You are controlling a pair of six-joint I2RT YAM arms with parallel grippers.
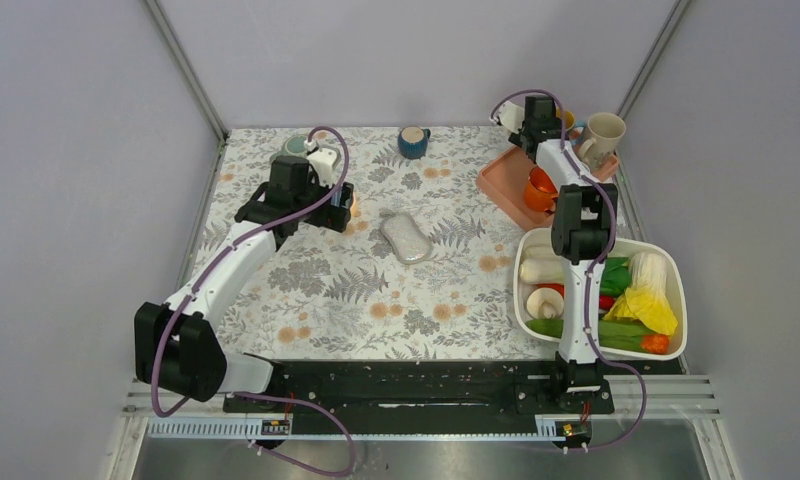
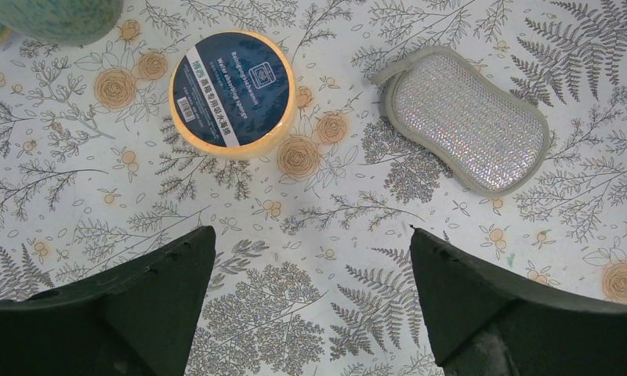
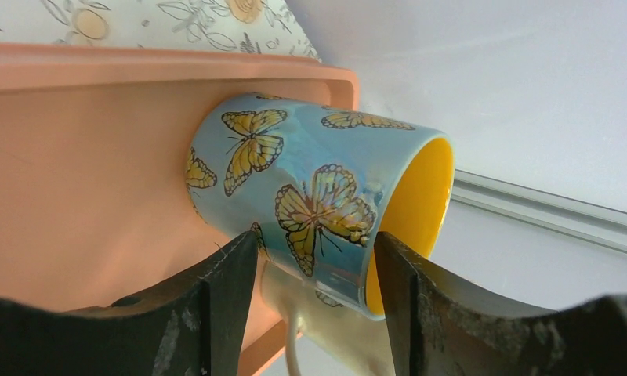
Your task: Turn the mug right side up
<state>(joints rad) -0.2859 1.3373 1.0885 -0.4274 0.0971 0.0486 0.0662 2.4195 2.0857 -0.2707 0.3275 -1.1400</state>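
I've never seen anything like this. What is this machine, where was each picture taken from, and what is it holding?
These are two robot arms bolted to a table. The wide picture looks down from above; the other two come from wrist cameras, so the dark shapes below are each arm's own fingers. The left pincer is open and empty near a round yellow sponge and a silvery scrub pad. The right pincer has a finger on each side of a butterfly mug at a pink tray; whether it grips yet I cannot tell. A white basket of vegetables stands nearby.
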